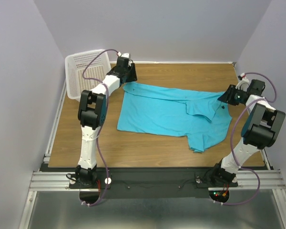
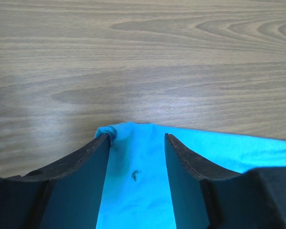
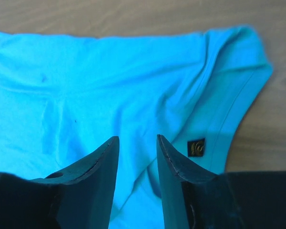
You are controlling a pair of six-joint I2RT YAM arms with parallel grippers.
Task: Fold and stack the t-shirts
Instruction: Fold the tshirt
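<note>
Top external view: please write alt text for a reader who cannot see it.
A turquoise shirt lies spread on a wooden table. The left gripper is at its far-left corner, the right gripper at its right end. A white basket sits far left.

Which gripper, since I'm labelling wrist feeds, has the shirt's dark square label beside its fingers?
The right gripper: the dark label sits on the shirt hem beside its finger. The left gripper straddles a plain shirt corner, no label there.
</note>
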